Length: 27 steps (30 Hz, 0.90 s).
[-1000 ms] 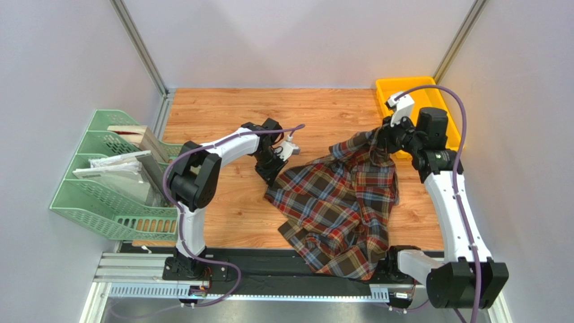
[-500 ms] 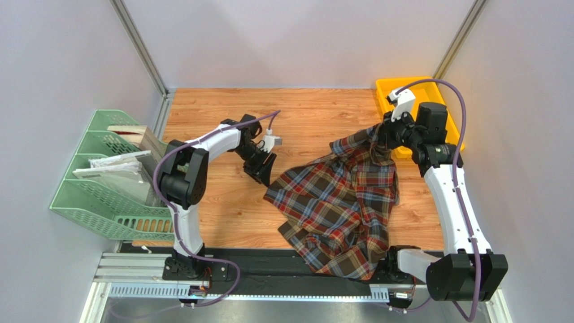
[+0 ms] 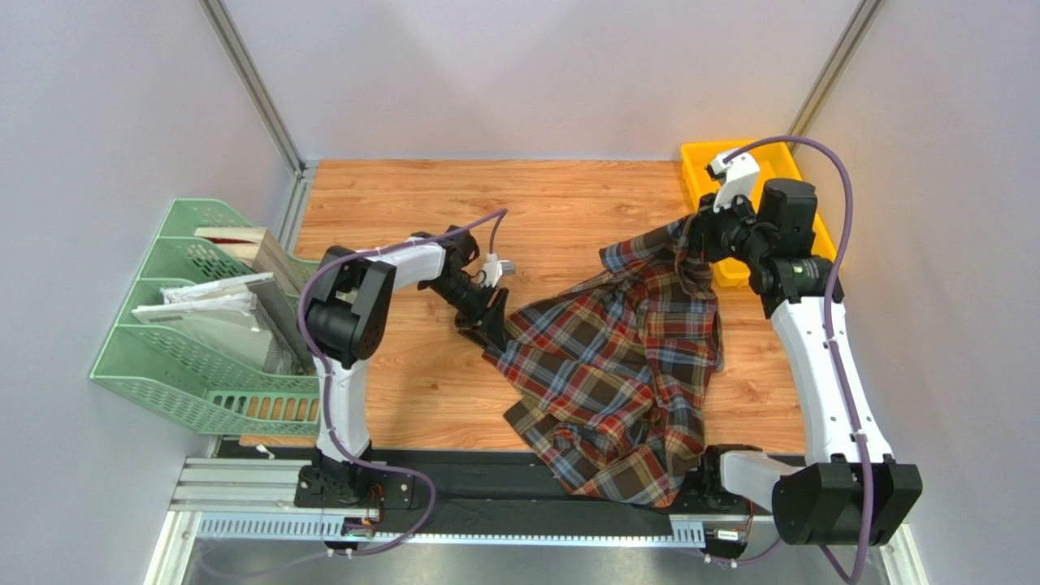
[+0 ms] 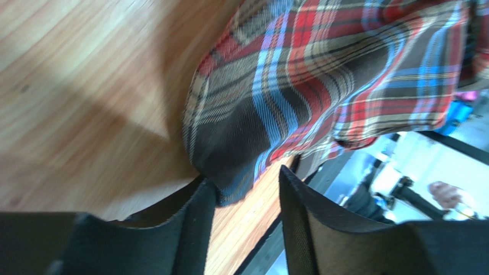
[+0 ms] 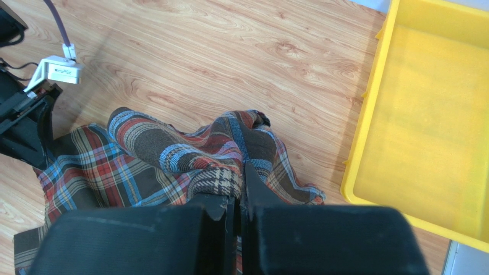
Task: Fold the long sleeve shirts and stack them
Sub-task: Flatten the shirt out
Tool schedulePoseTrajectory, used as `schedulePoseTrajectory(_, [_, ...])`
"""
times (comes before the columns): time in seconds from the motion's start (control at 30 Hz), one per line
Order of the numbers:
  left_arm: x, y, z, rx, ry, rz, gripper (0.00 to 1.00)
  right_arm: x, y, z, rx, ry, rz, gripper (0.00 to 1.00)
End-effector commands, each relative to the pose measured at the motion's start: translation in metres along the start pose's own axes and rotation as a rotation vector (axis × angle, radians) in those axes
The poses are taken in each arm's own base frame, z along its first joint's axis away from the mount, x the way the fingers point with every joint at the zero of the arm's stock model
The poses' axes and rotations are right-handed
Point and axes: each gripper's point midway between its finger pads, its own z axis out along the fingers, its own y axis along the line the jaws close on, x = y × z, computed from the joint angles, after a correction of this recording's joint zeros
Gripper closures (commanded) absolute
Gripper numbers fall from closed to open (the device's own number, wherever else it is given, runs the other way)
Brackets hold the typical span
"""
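The plaid long sleeve shirt (image 3: 623, 366) lies crumpled on the wooden table, and its lower end hangs over the near edge. My left gripper (image 3: 494, 327) is low at the shirt's left corner. In the left wrist view that gripper (image 4: 247, 180) is open, with the corner of the shirt (image 4: 241, 166) between its fingers and touching the left finger (image 4: 201, 212). My right gripper (image 3: 698, 244) holds the shirt's far right part raised off the table. In the right wrist view it (image 5: 241, 186) is shut on a bunched fold of the shirt (image 5: 218, 172).
A yellow bin (image 3: 781, 165) stands at the back right, just behind my right gripper, and shows as the yellow bin (image 5: 425, 126) in the right wrist view. A green file rack (image 3: 183, 329) with papers stands at the left. The black rail (image 3: 488, 488) runs along the near edge.
My left gripper has opened and turned, still low at the shirt's left corner. My right gripper has kept its hold and drawn the fabric slightly toward the back.
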Motion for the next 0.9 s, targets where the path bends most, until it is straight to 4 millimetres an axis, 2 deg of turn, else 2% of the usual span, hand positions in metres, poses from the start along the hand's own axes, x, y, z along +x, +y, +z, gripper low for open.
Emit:
schedulePoseTrajectory(0.0, [-0.002,0.018,0.026,0.001,0.0,-0.002,0.51,-0.038,-0.002,-0.013,0.025,-0.108,-0.022,1.0])
schedulePoseTrajectory(0.07, [-0.002,0.022,0.03,-0.013,-0.007,-0.021,0.55,-0.04,-0.001,-0.013,0.022,-0.117,-0.023,1.0])
schedulePoseTrajectory(0.17, [-0.009,0.033,0.026,-0.063,-0.052,-0.02,0.56,-0.043,-0.001,-0.016,0.025,-0.123,-0.025,1.0])
schedulePoseTrajectory(0.27, [-0.023,0.042,0.006,-0.124,-0.134,-0.014,0.51,-0.044,0.0,-0.019,0.024,-0.124,-0.034,1.0])
schedulePoseTrajectory(0.33, [-0.033,0.041,-0.012,-0.139,-0.187,0.009,0.5,-0.046,0.001,-0.021,0.014,-0.127,-0.04,1.0])
schedulePoseTrajectory(0.4, [-0.045,0.035,-0.022,-0.14,-0.217,0.066,0.48,-0.046,0.004,-0.022,-0.001,-0.128,-0.036,1.0])
schedulePoseTrajectory(0.53, [-0.071,0.023,-0.028,-0.111,-0.236,0.154,0.45,-0.047,0.007,-0.021,-0.016,-0.133,-0.028,1.0])
schedulePoseTrajectory(0.6, [-0.086,0.013,-0.024,-0.091,-0.237,0.232,0.44,-0.049,0.007,-0.021,-0.016,-0.137,-0.024,1.0])
schedulePoseTrajectory(0.67, [-0.092,0.005,-0.02,-0.074,-0.23,0.304,0.42,-0.052,0.007,-0.022,-0.016,-0.144,-0.025,1.0])
schedulePoseTrajectory(0.7, [-0.097,-0.007,-0.014,-0.01,-0.231,0.338,0.41,-0.053,0.006,-0.022,-0.015,-0.144,-0.022,1.0])
schedulePoseTrajectory(0.87, [-0.107,-0.028,0.001,0.122,-0.213,0.43,0.4,-0.062,0.005,-0.024,-0.008,-0.16,-0.023,1.0])
